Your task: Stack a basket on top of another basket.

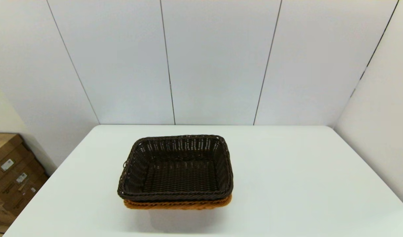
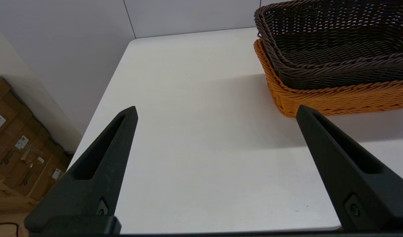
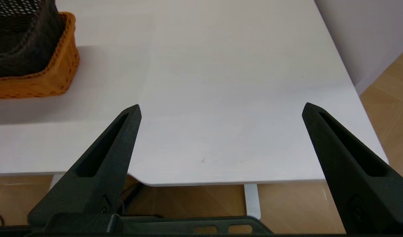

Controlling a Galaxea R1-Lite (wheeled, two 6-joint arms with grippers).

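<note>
- Left gripper [image 2: 216, 112]: sitting pulled back off the near-left edge of the white table [image 1: 287, 184], out of the head view; fingers [image 2: 99, 164] standing wide apart, holding nothing, tips hanging over bare tabletop and touching nothing.
- Right gripper [image 3: 221, 108]: sitting pulled back past the near-right edge of the table, likewise outside the head view; fingers [image 3: 105, 158] spread wide, holding nothing, aiming across the tabletop from above the wooden floor [image 3: 392, 98].
- Dark brown basket [image 1: 176, 168]: nesting inside the orange-tan basket [image 1: 178, 204], its braided rim sitting just above the lower rim; showing only its own woven floor inside.
- Orange-tan basket: resting on the table and carrying the dark one; showing only as a strip along the 6 o'clock side in the head view, and as a side wall and corner in both wrist views.
- Location: the stack is sitting a little toward 9 o'clock from the table's centre, well apart from both grippers.
- Orientation: both baskets are standing upright, mouths facing up, sides lining up; the long axis is running 9 to 3 o'clock, with a slight turn relative to the table edge.
- Cardboard boxes [image 1: 10, 177]: lying on the floor beyond the table's 9 o'clock side.
</note>
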